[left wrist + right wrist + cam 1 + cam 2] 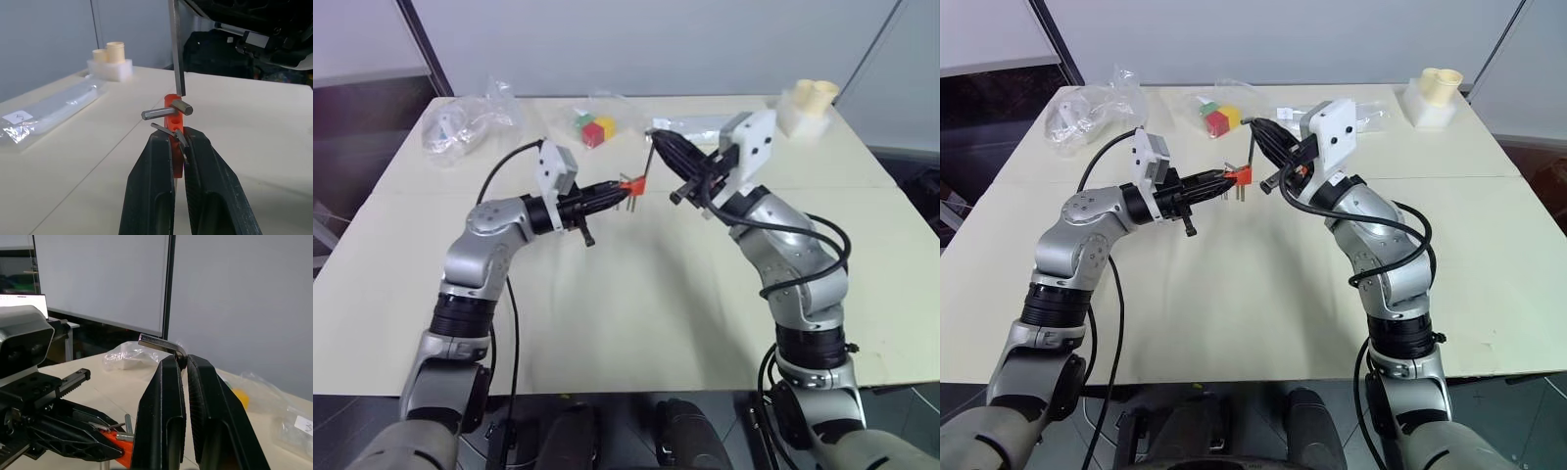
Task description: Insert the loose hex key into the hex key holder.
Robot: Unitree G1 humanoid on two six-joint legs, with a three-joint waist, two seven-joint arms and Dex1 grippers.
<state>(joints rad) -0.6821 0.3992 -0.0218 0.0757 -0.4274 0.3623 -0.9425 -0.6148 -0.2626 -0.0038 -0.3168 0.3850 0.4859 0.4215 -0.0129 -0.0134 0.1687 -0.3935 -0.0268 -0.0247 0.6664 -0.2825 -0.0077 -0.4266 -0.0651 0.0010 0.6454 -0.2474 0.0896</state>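
Left claw (619, 190): black fingers pinching the small red-orange plastic hex key holder (629, 185), which juts just past the fingertips, raised above the pale worktop (636, 294); short grey metal keys stick out of the block.

Right claw (658, 143): black fingers pressed together on the bend of the thin grey metal L-shaped loose hex key (649, 166). The long leg hangs down from the fingertips, its lower end just beside the holder's top; whether it touches cannot be told.

Beyond both claws: clear bag of red, green and yellow cubes (592, 127), crumpled clear plastic bag (465, 122), cream-coloured cylinders on a white block (808, 106).
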